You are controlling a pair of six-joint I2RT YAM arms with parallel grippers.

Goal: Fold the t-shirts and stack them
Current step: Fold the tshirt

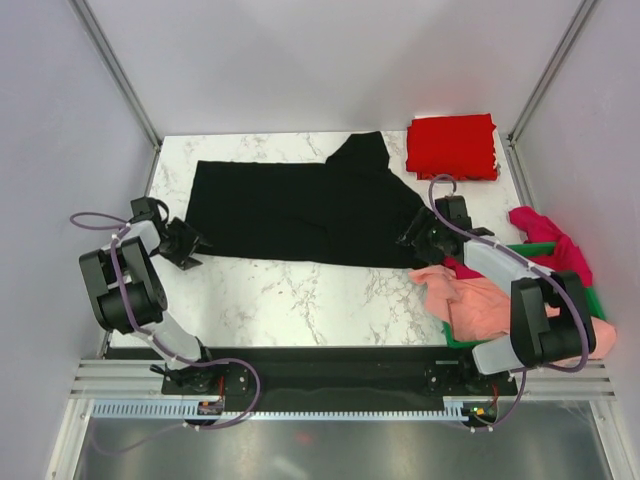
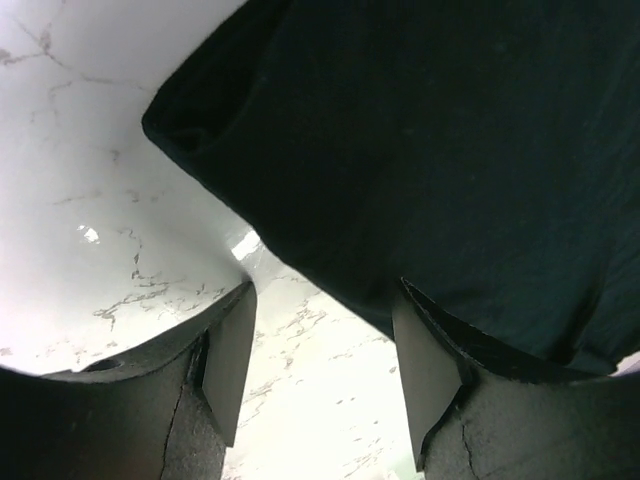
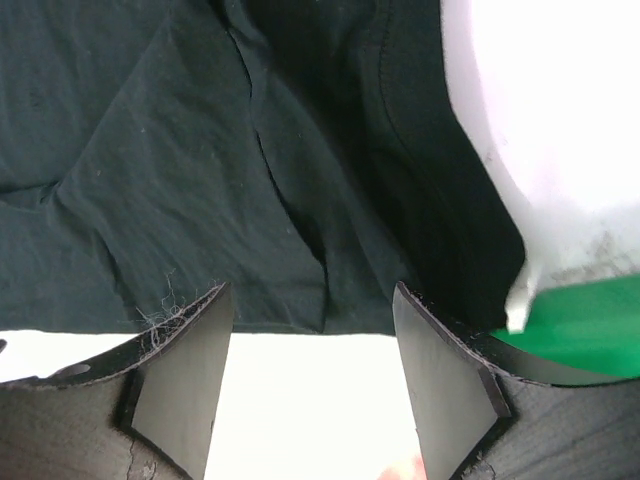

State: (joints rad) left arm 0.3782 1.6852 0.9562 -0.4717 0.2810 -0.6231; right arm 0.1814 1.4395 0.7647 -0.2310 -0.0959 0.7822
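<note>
Black t-shirt (image 1: pixel 300 210): lies spread flat across the marble worktop (image 1: pixel 300 300), long side running left to right, one sleeve raised toward the far right.

Left fingers (image 2: pixel 230 365): at the black t-shirt's near left corner, low over the worktop. They stand apart and grip nothing. Bare marble shows between them, and the shirt's edge lies by the tip of the right-hand finger.

Right fingers (image 3: pixel 185 375): at the black t-shirt's near right corner. They stand apart and grip nothing. The hem lies just short of the tips, with white worktop showing between them.

Red t-shirt (image 1: pixel 452 146): folded into a neat rectangle, just beyond the black t-shirt's far right sleeve and not touching it.

Salmon-pink t-shirt (image 1: pixel 465 300): crumpled, nearer than the black t-shirt's right corner and to its right, overlapping the green bin (image 1: pixel 600 300).

Magenta t-shirt (image 1: pixel 550 240): bunched on the bin, to the right of the black t-shirt.
</note>
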